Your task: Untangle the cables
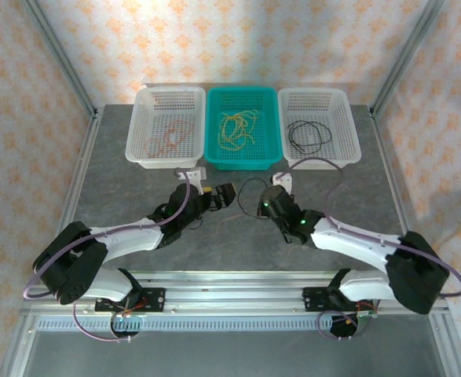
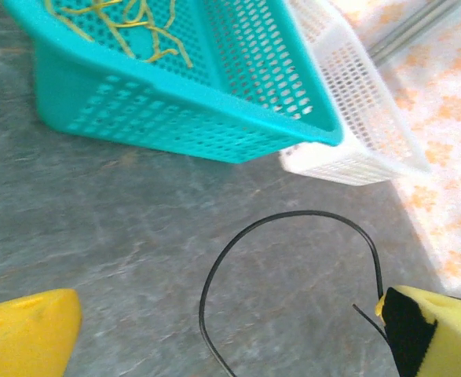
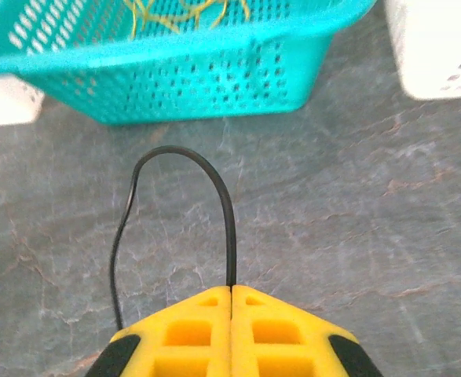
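Two arms are reaching inward from the lower corners of the overhead frame, elbows low and forearms converging at centre, just below the teal basket (image 1: 241,162). The right gripper (image 3: 230,297) is pinching one end of a black cable (image 3: 230,236) between tightly pressed yellow fingers. The cable is arching over the grey table (image 1: 136,204) toward the basket and curling back down. The left gripper (image 2: 230,338) is hovering alongside, fingers spread wide, the loop lying between them. Whether it is touching the lower-right pad is unclear. Yellow cables (image 1: 238,126) are lying in the teal basket, reddish cables (image 1: 171,135) in the left-hand white basket (image 1: 140,129), black cables (image 1: 309,135) in the right-hand white basket (image 1: 351,133).
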{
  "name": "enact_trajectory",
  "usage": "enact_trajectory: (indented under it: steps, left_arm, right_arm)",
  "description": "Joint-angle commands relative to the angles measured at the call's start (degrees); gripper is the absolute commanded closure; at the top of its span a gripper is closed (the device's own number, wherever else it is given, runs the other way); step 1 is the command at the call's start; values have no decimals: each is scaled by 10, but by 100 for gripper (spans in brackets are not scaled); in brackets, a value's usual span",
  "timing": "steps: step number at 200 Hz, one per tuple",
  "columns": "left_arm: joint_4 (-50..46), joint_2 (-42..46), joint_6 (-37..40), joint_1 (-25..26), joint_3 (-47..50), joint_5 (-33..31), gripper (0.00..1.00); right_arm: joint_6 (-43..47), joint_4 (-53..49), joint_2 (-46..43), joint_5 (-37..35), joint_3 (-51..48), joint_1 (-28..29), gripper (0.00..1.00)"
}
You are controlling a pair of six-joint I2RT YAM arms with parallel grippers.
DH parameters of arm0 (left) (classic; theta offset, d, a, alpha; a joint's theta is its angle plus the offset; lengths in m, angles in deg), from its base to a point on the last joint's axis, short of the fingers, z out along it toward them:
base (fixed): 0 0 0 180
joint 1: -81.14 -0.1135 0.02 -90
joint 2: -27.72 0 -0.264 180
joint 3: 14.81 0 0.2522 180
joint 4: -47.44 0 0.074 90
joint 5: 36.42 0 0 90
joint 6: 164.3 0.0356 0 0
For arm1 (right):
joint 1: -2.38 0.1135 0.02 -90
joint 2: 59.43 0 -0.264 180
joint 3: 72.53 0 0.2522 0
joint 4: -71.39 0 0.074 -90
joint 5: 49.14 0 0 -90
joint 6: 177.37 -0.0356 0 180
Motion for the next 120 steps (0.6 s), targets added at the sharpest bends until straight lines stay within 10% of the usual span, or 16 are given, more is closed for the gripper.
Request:
enact_trajectory:
  steps: [1, 120]
  left_arm:
    - [32, -6, 13, 19, -30, -9, 1]
    - [-8, -67, 46, 66, -183, -15, 1]
  right_arm:
    - [-17, -34, -52, -26, -10, -14, 100]
    - [-30, -142, -145, -35, 112, -80, 100]
